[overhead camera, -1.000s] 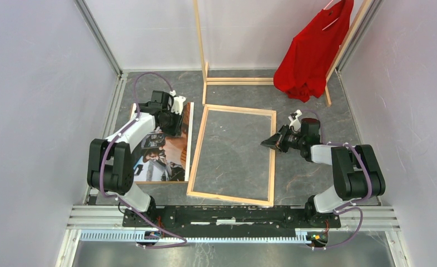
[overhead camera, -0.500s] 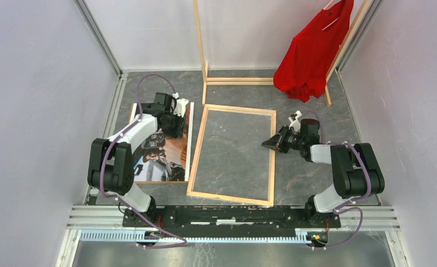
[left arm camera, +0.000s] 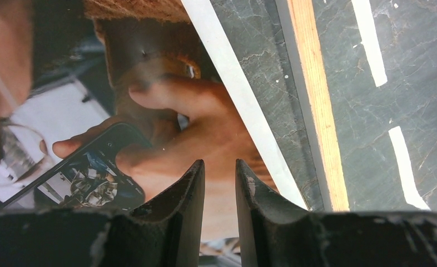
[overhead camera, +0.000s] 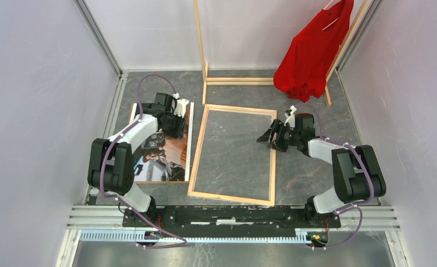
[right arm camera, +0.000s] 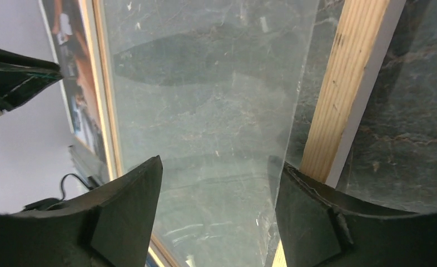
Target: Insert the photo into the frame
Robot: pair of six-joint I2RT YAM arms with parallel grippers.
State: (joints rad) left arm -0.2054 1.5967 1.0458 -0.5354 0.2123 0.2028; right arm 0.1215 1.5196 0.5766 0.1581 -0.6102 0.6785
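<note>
While the photo (overhead camera: 163, 153) lies face up on the table (overhead camera: 308, 175) left of the frame (overhead camera: 273, 167), the left gripper (left arm camera: 220, 164) hangs over its right edge, jaws slightly apart, seemingly empty; the right gripper (right arm camera: 219, 167) gapes wide above the frame's right rail.

There is one photo (overhead camera: 166, 158), one frame (overhead camera: 241, 110), one red shirt (overhead camera: 311, 55), one tall wooden rack (overhead camera: 199, 39) and one gray table (overhead camera: 305, 183), and there are two robot arms, a left arm (overhead camera: 133, 130) and a right arm (overhead camera: 323, 149).
</note>
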